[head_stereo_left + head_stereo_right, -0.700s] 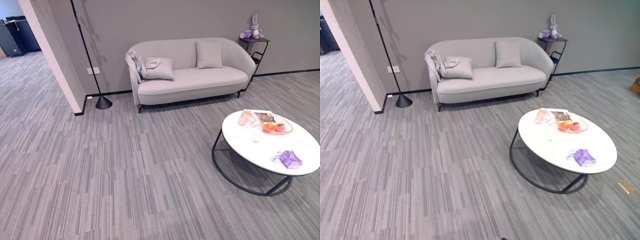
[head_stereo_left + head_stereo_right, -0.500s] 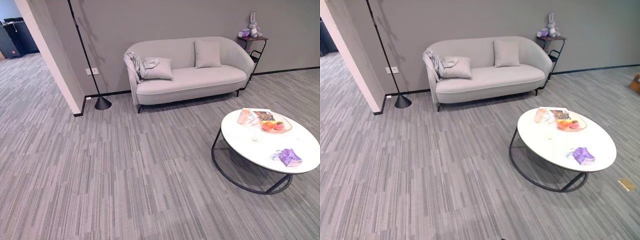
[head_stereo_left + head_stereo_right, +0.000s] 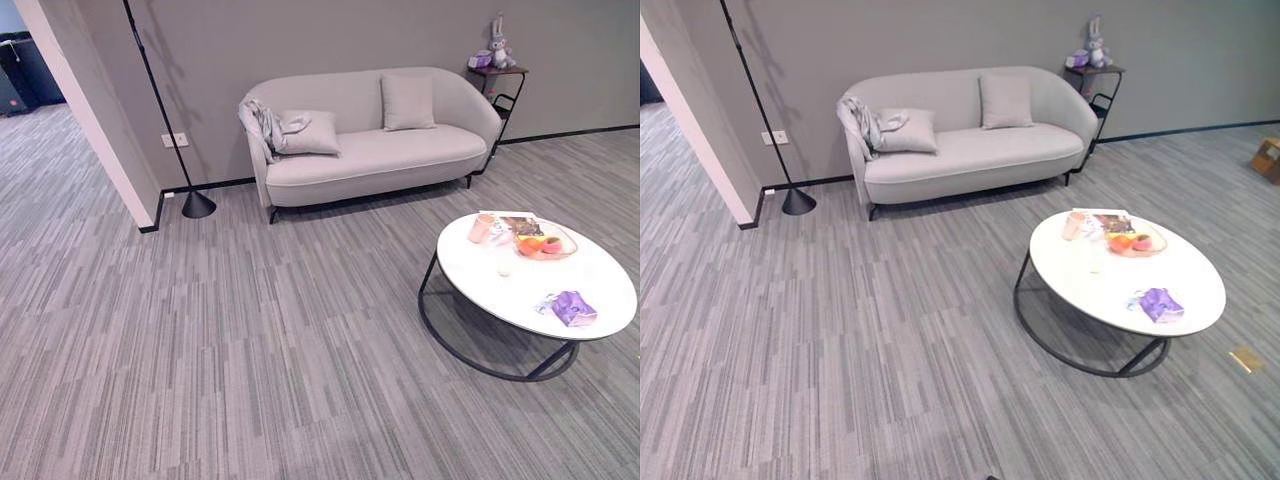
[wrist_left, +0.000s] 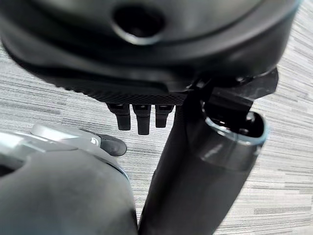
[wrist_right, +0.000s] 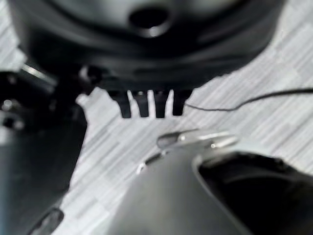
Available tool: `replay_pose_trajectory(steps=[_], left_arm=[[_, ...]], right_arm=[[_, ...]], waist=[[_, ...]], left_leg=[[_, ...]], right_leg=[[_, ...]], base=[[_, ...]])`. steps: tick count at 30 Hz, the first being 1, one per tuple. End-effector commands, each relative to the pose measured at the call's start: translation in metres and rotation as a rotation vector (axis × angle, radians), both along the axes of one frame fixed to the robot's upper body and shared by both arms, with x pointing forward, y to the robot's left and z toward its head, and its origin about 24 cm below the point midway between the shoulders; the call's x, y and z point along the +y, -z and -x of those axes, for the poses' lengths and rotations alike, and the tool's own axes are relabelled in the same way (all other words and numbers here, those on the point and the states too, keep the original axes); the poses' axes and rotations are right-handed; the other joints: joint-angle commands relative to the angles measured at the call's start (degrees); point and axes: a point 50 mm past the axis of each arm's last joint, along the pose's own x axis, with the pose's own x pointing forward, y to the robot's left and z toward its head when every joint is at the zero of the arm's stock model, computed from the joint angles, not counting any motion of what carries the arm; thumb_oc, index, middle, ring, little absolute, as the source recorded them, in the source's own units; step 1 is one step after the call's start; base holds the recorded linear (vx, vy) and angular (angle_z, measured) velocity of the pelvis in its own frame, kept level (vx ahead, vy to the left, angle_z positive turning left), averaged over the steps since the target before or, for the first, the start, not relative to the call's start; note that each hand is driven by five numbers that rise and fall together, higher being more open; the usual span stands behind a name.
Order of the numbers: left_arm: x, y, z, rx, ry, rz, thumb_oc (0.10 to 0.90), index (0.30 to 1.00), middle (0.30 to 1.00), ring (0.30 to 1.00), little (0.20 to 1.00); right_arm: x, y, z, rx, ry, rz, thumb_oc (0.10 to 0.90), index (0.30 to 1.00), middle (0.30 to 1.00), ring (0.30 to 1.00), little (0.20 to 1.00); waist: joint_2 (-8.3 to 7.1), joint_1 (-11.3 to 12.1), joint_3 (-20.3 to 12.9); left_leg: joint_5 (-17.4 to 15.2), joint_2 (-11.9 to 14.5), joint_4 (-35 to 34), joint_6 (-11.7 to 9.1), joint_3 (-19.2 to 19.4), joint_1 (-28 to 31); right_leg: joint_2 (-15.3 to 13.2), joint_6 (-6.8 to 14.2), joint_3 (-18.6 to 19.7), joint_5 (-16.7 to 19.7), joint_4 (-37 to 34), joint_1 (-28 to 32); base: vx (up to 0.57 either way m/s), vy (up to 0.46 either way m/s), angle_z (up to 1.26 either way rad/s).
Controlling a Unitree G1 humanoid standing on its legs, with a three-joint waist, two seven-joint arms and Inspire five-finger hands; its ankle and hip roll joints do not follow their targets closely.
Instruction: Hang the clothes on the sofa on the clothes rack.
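Observation:
A grey garment [image 3: 265, 122] hangs over the left armrest of a light grey sofa [image 3: 385, 152] against the far wall; the right eye view shows the same garment [image 3: 862, 115]. Two cushions lie on the sofa. In the left wrist view my left hand [image 4: 139, 117] hangs over the striped floor with straight fingers and holds nothing. My right hand [image 5: 146, 105], in the right wrist view, is likewise open and empty above the floor. Both hands are far from the sofa.
A round white coffee table [image 3: 600, 290] on a black ring frame stands at the right, with a cup, a fruit bowl and a purple item. A floor lamp base [image 3: 198, 205] and a wall corner [image 3: 100, 120] are left of the sofa. A small side table [image 3: 497, 72] stands to its right.
The whole picture has shifted a little, so the camera has moved. The garment, sofa and table stay where they were.

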Motion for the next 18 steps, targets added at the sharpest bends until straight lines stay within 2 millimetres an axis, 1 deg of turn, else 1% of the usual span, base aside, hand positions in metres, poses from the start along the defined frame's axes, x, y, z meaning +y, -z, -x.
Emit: replay_pose_trajectory(steps=[1,6,12,18], left_arm=[[-0.0213,0.0016,-0.0165,-0.021,0.045,0.05,0.8,0.9,0.9,0.9,0.9],[-0.0214,0.0018,-0.0149,-0.016,0.068,0.039,0.8,0.9,0.9,0.9,0.9],[-0.0193,0.0017,-0.0132,-0.013,0.059,0.029,0.8,0.9,0.9,0.9,0.9],[-0.017,0.0013,-0.014,-0.018,0.067,0.017,0.8,0.9,0.9,0.9,0.9]], right_arm=[[0.0189,0.0019,-0.0162,-0.029,-0.087,-0.065,0.8,0.9,0.9,0.9,0.9],[0.0209,0.0022,-0.0165,-0.027,-0.127,-0.064,0.8,0.9,0.9,0.9,0.9],[0.0214,0.0023,-0.0161,-0.033,-0.131,-0.061,0.8,0.9,0.9,0.9,0.9],[0.0246,0.0028,-0.016,-0.043,-0.14,-0.071,0.8,0.9,0.9,0.9,0.9]], waist=[[-1.62,0.6,0.22],[-1.69,0.84,0.18],[-1.71,0.91,0.38],[-2.08,0.86,0.54]], left_leg=[[-0.12,1.71,-2.36,-2.48,0.17,0.26],[-0.34,1.74,-2.36,-2.31,0.6,0.59],[-0.73,1.39,-2.36,-2.0,0.37,0.99],[-1.35,0.9,-2.36,-1.52,0.26,1.21]], right_leg=[[-4.07,5.34,-3.22,4.43,-4.52,0.65],[-4.16,5.45,-2.97,4.52,-4.52,0.67],[-4.32,5.54,-2.97,4.49,-4.52,1.05],[-4.66,5.7,-2.56,4.63,-4.52,1.26]], base=[[-0.02,-0.031,-0.01],[0.0,-0.01,-0.05],[0.01,0.027,-0.09],[0.01,0.053,0.0]])
